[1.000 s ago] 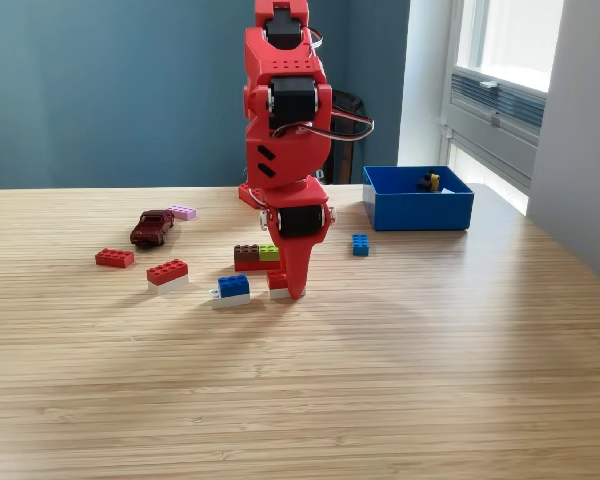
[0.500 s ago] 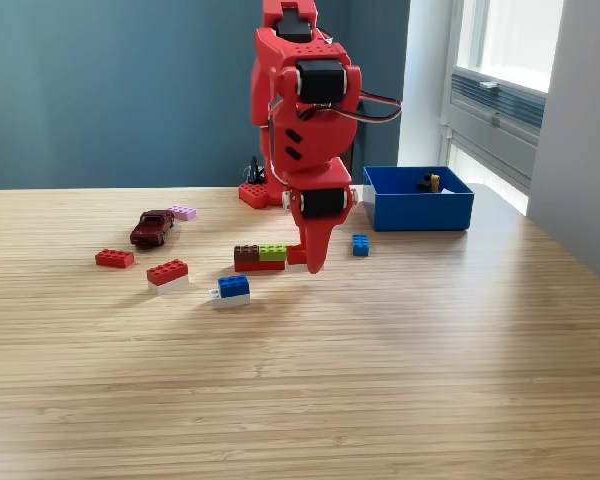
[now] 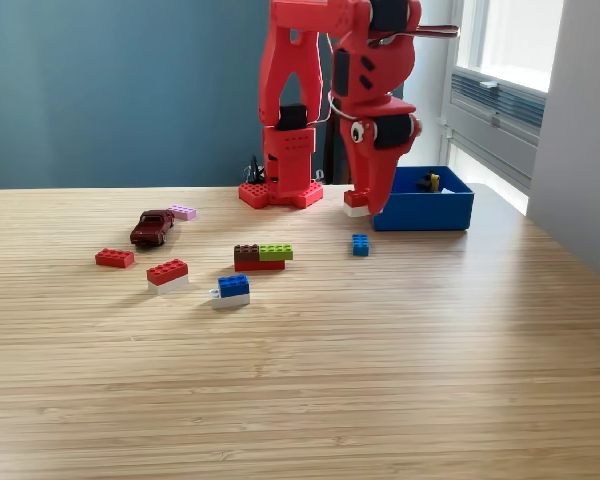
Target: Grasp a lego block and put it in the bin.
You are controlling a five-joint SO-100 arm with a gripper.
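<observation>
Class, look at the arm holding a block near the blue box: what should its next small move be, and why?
Probably carry on toward the exterior view's right until it is over the bin, then open. The gripper holds a red and white block in the air, level with the bin's near left corner and seemingly not yet above its open top. Letting go now would likely drop the block on the table.

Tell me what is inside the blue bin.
Over the bin's front wall, a small yellow and black piece shows near the back. The front wall and the gripper hide the rest of the floor.
</observation>
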